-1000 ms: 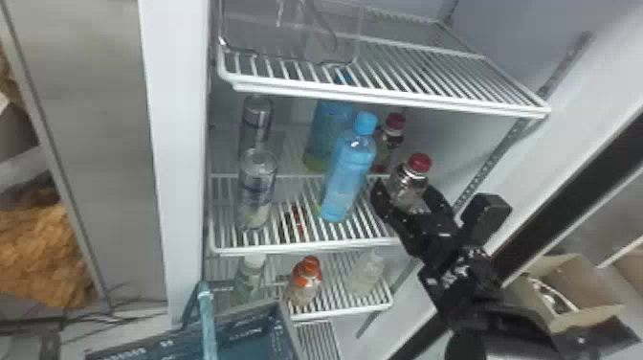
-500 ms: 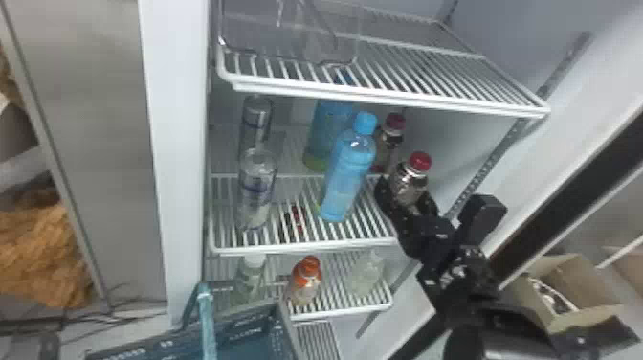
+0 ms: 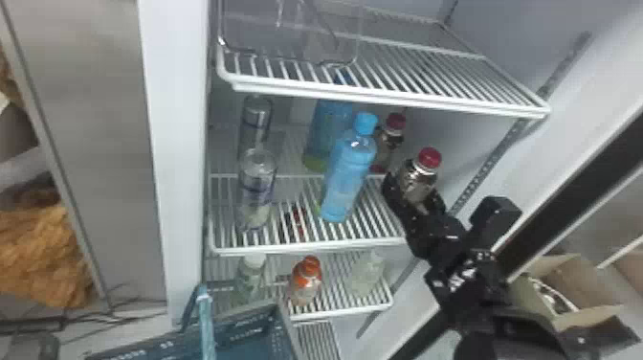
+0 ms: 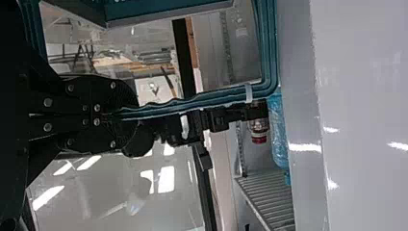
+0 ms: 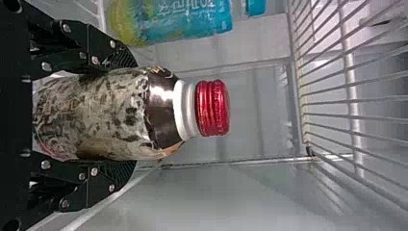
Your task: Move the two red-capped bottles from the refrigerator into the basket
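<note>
In the head view, my right gripper (image 3: 415,197) is shut around the nearer red-capped bottle (image 3: 420,178), at the right side of the middle shelf (image 3: 296,250). The right wrist view has this bottle (image 5: 103,114) upright between both fingers of my right gripper (image 5: 129,115). Another red-capped bottle (image 3: 393,130) stands farther back, partly behind a blue bottle (image 3: 349,167). The blue-green basket (image 3: 287,330) is low in front of the refrigerator. My left gripper (image 4: 129,114) is shut on the basket's handle (image 4: 192,102) in the left wrist view.
Two silver cans (image 3: 257,186) stand on the middle shelf's left side. Overhead is a wire shelf (image 3: 382,98) bearing a clear bin (image 3: 287,33). An orange-capped bottle (image 3: 306,282) is on the shelf below. The refrigerator's side wall (image 3: 540,143) lies close right of my arm.
My right gripper and the bottle in it have shifted slightly to the right, away from the blue bottle. The basket and the other bottles have kept their places.
</note>
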Robot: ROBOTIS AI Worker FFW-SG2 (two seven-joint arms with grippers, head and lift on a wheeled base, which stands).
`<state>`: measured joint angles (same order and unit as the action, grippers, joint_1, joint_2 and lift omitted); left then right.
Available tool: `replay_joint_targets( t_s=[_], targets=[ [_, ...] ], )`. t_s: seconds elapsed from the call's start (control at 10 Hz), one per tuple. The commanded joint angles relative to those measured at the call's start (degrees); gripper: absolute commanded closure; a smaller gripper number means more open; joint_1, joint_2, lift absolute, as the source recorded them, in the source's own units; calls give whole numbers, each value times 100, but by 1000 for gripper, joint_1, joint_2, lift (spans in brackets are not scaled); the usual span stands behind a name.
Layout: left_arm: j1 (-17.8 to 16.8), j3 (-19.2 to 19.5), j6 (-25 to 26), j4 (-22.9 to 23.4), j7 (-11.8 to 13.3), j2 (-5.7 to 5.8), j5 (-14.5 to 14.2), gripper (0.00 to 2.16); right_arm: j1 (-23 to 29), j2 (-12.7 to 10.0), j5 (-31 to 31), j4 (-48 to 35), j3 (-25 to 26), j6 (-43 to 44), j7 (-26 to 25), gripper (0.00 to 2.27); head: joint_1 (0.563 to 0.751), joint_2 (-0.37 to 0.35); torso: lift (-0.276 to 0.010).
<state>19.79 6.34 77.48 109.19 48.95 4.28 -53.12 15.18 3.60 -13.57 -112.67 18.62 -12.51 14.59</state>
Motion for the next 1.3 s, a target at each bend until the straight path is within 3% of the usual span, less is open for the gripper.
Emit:
replay_joint_targets(
  t_s=[0.0,0.9,1.2],
  targets=[
    [17,-5,-14,0,1,12,-12,1202,184,-8,-117,-257,0,-14,0,1274,695,-350,0],
    [59,6,0,0,1,3,-69,1202,2307,-8,-1020,-2479,366,-942,9,1274,695,-350,0],
    [87,17,-28,0,1,3,-69,1202,3362,-43,-1511,-3337,492,-1153,18,1274,695,-350,0]
  ],
)
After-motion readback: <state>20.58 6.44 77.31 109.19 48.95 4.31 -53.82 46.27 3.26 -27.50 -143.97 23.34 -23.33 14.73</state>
